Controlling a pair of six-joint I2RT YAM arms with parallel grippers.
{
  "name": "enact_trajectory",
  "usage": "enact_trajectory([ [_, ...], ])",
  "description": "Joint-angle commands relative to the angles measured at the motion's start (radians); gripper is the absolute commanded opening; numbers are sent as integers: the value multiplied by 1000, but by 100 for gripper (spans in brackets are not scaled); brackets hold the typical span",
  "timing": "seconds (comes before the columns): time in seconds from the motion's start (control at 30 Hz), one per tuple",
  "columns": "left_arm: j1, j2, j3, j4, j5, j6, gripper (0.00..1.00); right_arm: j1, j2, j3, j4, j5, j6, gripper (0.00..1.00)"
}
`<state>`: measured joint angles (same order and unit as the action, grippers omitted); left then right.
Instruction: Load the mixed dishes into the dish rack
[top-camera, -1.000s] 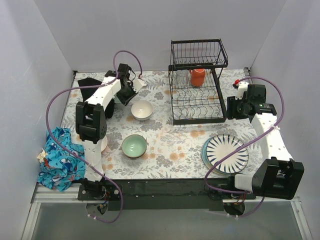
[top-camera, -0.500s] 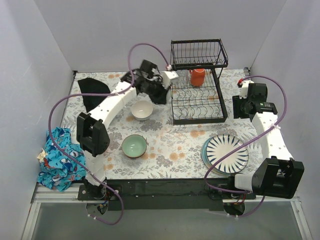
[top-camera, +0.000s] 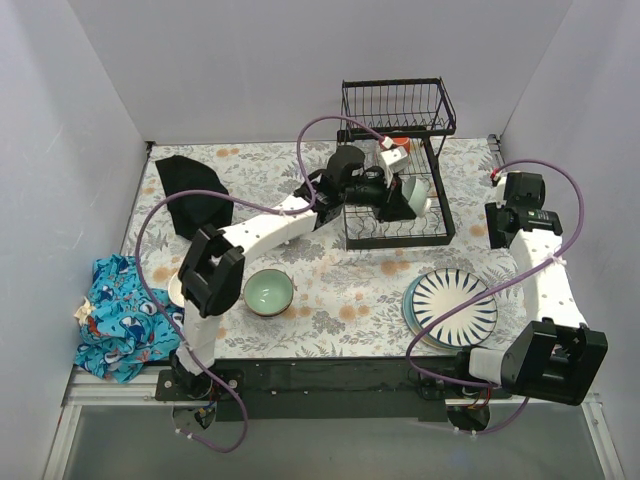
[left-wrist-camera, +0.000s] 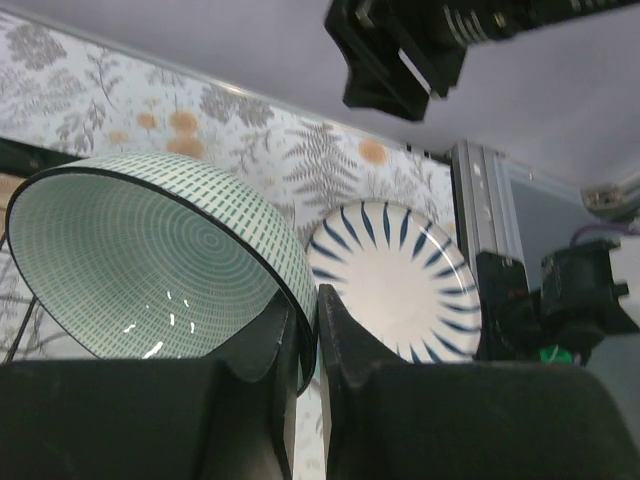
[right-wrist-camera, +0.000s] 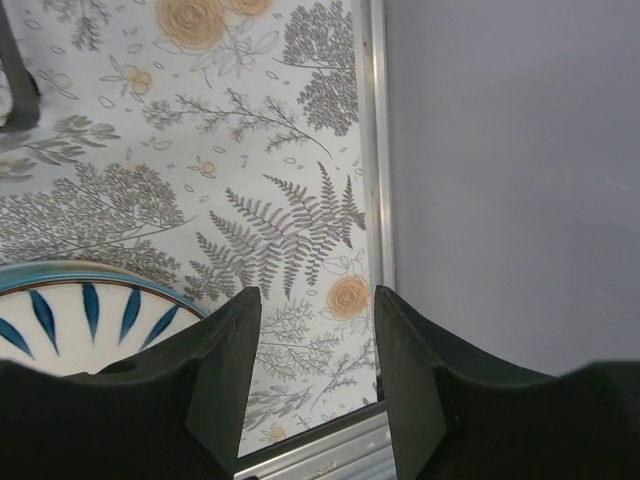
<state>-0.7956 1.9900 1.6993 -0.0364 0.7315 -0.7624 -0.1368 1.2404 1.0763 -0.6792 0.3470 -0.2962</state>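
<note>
My left gripper (top-camera: 393, 201) is shut on the rim of a bowl with a green grid pattern inside (top-camera: 412, 196) and holds it tilted at the lower tier of the black wire dish rack (top-camera: 397, 108). In the left wrist view the fingers (left-wrist-camera: 345, 330) pinch the bowl's dark rim (left-wrist-camera: 150, 255). The orange mug (top-camera: 394, 143) stands in the rack, partly hidden. A pale-green-inside bowl (top-camera: 269, 292) sits on the table. Striped plates (top-camera: 451, 307) lie stacked at the right, and they also show in the left wrist view (left-wrist-camera: 390, 275). My right gripper (top-camera: 507, 228) is open and empty, and in its wrist view (right-wrist-camera: 315, 300) it is beside a striped plate (right-wrist-camera: 70, 315).
A black cloth (top-camera: 190, 188) lies at the back left. A blue patterned cloth (top-camera: 118, 318) lies at the front left edge. A white dish (top-camera: 176, 291) peeks out behind the left arm. The left arm stretches over the table's middle. A metal rail (right-wrist-camera: 376, 150) and the wall are close on the right.
My left arm has swung right from above the white bowl to the rack, carrying its bowl. The arm now covers the white bowl's spot. The right gripper drew back slightly.
</note>
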Motion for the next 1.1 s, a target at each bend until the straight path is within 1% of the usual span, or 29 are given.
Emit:
enact_trajectory([
  [0.0, -21, 107, 20, 466, -66, -305, 0, -21, -22, 4, -26, 58, -38, 57],
  [0.03, -21, 139, 52, 537, -78, -345, 0, -24, -24, 8, -28, 60, -47, 57],
  [0.13, -24, 246, 115, 650, -77, -473, 0, -24, -19, 28, -29, 75, -60, 57],
  [0.27, -30, 352, 236, 730, -96, -557, 0, -29, -10, 48, -34, 72, -58, 57],
  [0.43, -31, 443, 283, 843, -158, -644, 0, -30, -22, 19, -36, 72, -54, 57],
  [0.57, -33, 492, 290, 920, -184, -735, 0, -35, -38, -4, -43, 70, -58, 57],
  [0.7, -33, 530, 277, 998, -221, -856, 0, -44, -41, -16, -46, 70, -64, 57],
  [0.83, -33, 561, 280, 1033, -244, -928, 0, -53, -39, -13, -49, 73, -70, 57],
  [0.93, -33, 579, 298, 1018, -268, -971, 0, -64, -36, -3, -62, 73, -75, 57],
  [1.07, -34, 599, 345, 984, -302, -988, 0, -81, -38, 4, -66, 66, -80, 57],
])
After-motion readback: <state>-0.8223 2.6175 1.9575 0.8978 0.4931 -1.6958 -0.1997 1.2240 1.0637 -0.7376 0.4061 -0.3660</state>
